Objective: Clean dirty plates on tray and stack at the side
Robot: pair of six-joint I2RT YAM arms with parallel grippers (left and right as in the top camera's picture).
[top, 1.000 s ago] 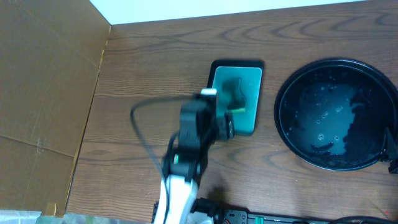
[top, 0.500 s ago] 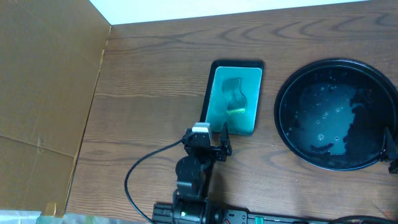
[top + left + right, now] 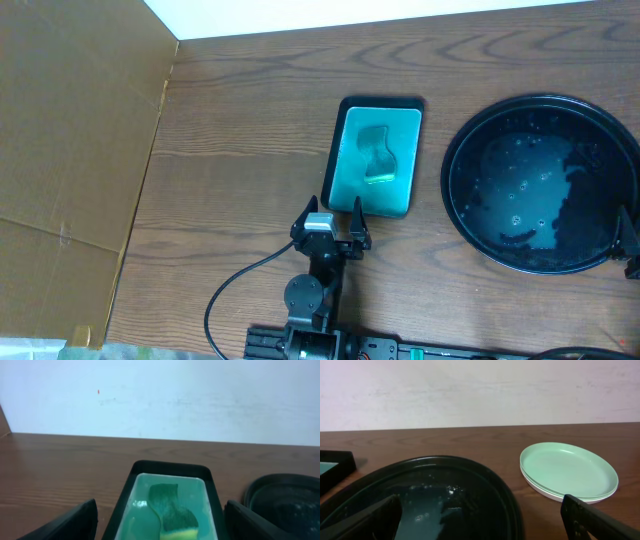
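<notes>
The black tray [image 3: 520, 170] sits at the right and holds only water drops, no plates. It also shows in the right wrist view [image 3: 430, 500] and the left wrist view [image 3: 285, 495]. The plates [image 3: 567, 470] lie stacked on the table to the right of the tray, looking pale green and clean; they are outside the overhead view. My left gripper [image 3: 330, 220] is open and empty just in front of the teal tray, also seen in the left wrist view [image 3: 160, 530]. My right gripper [image 3: 485, 525] is open and empty at the black tray's near rim.
A small rectangular teal tray [image 3: 380, 102] with a black rim holds a green-and-yellow sponge [image 3: 378, 158], left of the black tray. A brown cardboard wall [image 3: 70, 150] stands along the left. A pale wall lies behind the table.
My left arm has pulled back from over the sponge in the teal tray toward the table's front edge. The sponge stays in the teal tray. The right side has not changed.
</notes>
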